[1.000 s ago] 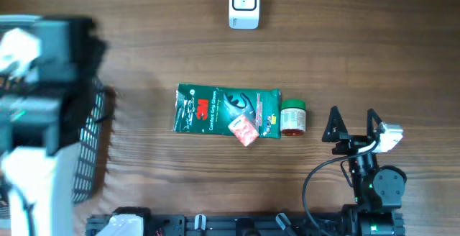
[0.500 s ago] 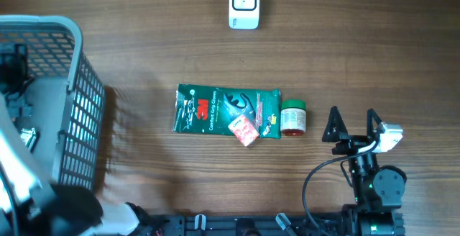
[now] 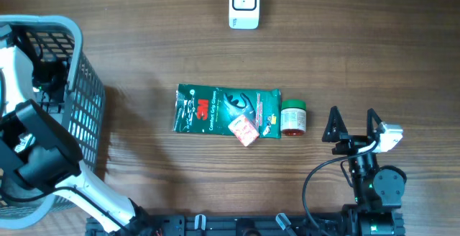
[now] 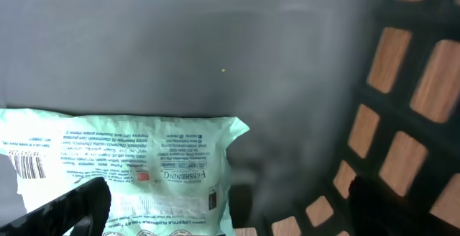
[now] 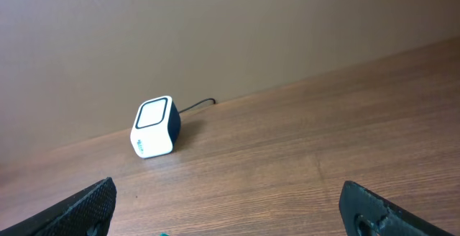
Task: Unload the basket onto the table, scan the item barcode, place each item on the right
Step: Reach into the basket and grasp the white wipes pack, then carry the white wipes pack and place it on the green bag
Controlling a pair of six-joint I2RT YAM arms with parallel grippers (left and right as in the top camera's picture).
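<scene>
Nearest the robot's base, the right hand (image 3: 352,114) hangs released over the bench (image 3: 180,42), its fingers wide apart and nothing between them. At the left, the left hand (image 4: 228,193) is down inside the basket (image 3: 90,106), also released. It hovers over a white packet (image 4: 144,157) that lies flat on the basket floor.

That packet looks like a soft film pouch: light, crinkly and likely slippery. Its barcode (image 4: 29,165) is printed near one end, so the better hold is across the opposite end, pinching the flat seam and leaving the code bare.

In the middle of the bench lies a green pack (image 3: 215,108), flat and limp. A small sachet (image 3: 244,129) overlaps its near edge and would likely slide off if the pack were lifted. The pack will sag from a corner grip, so a pinch on a long edge suits it better. Just beside its right end is a small jar (image 3: 292,117), stiff and round and standing upright. It should be gripped across the body.

Farthest off stands the scanner (image 3: 244,4), well apart from everything.
</scene>
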